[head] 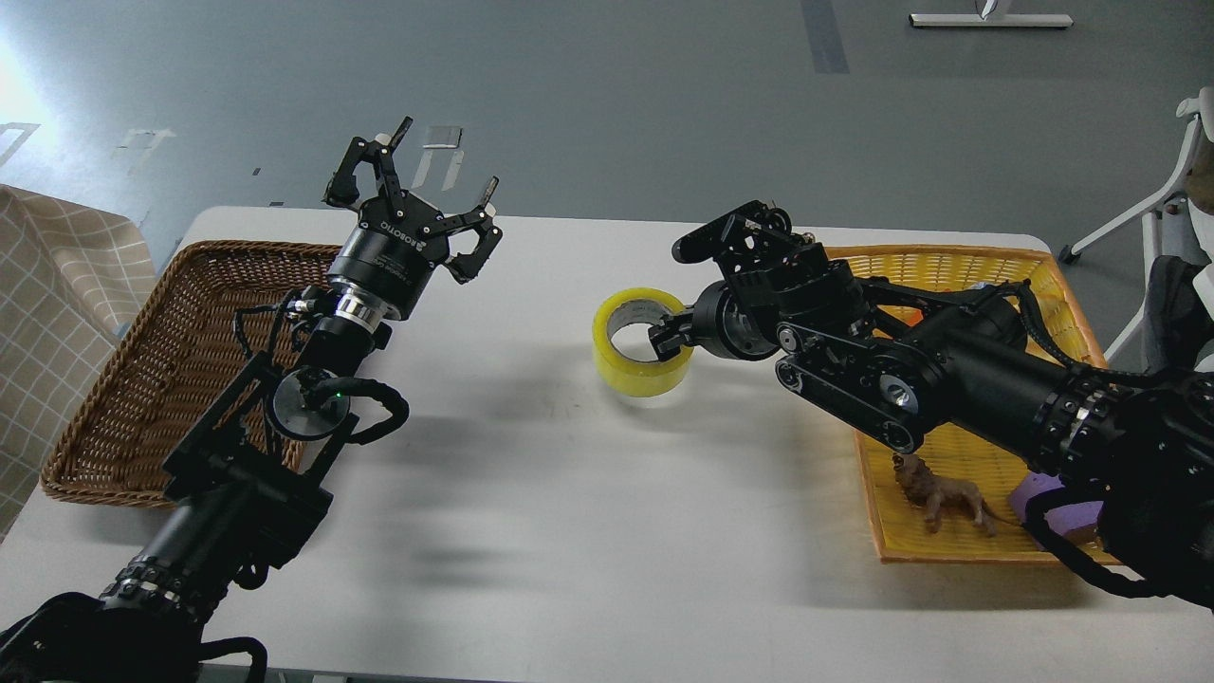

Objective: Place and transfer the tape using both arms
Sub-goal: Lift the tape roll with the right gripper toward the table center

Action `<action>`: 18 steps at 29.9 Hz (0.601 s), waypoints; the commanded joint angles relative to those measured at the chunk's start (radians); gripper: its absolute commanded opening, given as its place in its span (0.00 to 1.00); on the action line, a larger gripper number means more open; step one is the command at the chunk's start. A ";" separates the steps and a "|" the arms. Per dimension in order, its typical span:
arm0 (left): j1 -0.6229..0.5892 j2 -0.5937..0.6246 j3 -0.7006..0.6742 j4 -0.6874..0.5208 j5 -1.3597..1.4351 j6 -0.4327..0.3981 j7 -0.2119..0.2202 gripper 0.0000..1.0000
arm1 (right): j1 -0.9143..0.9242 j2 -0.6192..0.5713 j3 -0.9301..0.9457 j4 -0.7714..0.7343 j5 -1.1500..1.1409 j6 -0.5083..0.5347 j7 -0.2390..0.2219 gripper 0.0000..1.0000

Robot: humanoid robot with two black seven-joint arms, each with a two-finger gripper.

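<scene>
1. Between the brown wicker basket on the left and the yellow basket on the right, a broad bare stretch of the white table is seen.
2. The tape is seen near the table's middle, with a finger of the right gripper reaching inside its core; whether it is clamped cannot be told.
3. The left gripper is held spread wide above the far edge, well apart from the tape.
4. "ROBOTIQ" is read on the left gripper's body.

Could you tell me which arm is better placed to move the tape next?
The right. Its tool is already at the tape, one finger inside the core, while the left tool hangs open, apart, near the brown basket.
</scene>
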 commanded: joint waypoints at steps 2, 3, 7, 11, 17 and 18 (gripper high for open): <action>0.000 0.002 0.000 0.000 0.000 0.000 0.000 0.98 | -0.013 0.000 -0.005 -0.003 0.002 0.000 0.000 0.00; 0.000 0.002 0.000 0.000 0.000 0.000 0.000 0.98 | -0.019 0.000 -0.003 -0.002 0.003 0.000 0.000 0.00; 0.000 0.002 0.000 0.000 0.000 0.000 0.000 0.98 | -0.022 0.000 0.000 0.001 0.006 0.000 0.000 0.00; 0.000 0.002 0.000 0.000 0.000 0.000 0.000 0.98 | -0.022 0.000 0.004 0.007 0.009 0.000 0.002 0.00; -0.001 0.001 0.000 -0.001 0.000 0.000 0.000 0.98 | -0.033 0.000 0.004 0.010 0.011 0.000 0.003 0.00; -0.001 0.001 0.000 -0.001 0.000 0.000 0.000 0.98 | -0.034 0.000 0.003 0.010 0.011 0.000 0.005 0.00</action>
